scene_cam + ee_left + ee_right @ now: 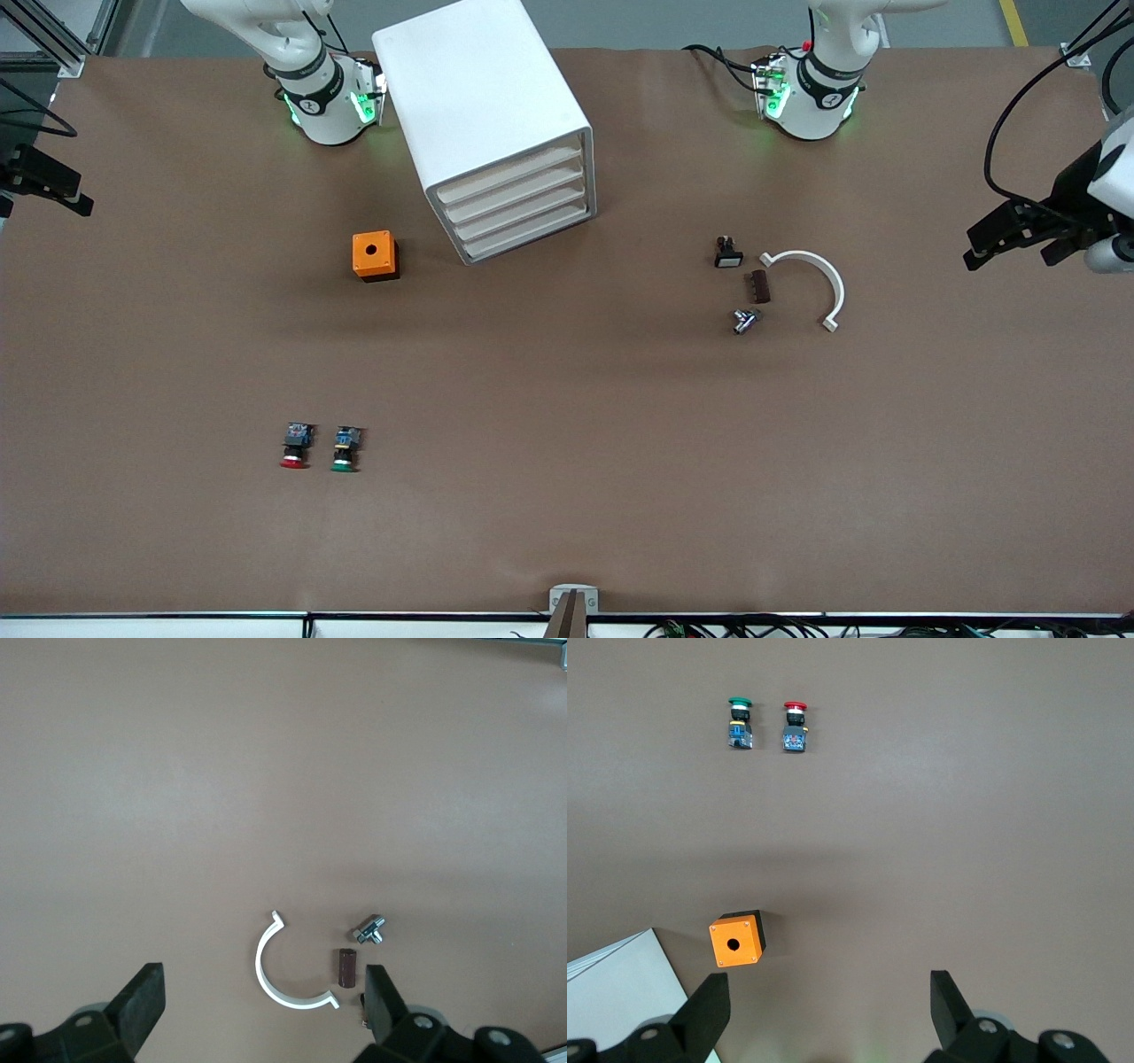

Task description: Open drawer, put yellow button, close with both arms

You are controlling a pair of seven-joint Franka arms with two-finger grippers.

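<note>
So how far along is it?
Possibly finished, though unprovable. Done: all drawers of the cabinet are shut. In hand: nothing; left arm moves and right arm waits at the ends of the table, jaws open. Left: unclear, no yellow button shows.

From my station I see a white drawer cabinet (496, 124) at upper centre with all drawers shut, an orange box (375, 255) beside it, red (295, 446) and green (345, 448) buttons at lower centre-left, small parts by a white curved clip (819, 279), and both grippers, left (1019, 232) and right (44, 182), hanging at the frame's edges.
</note>
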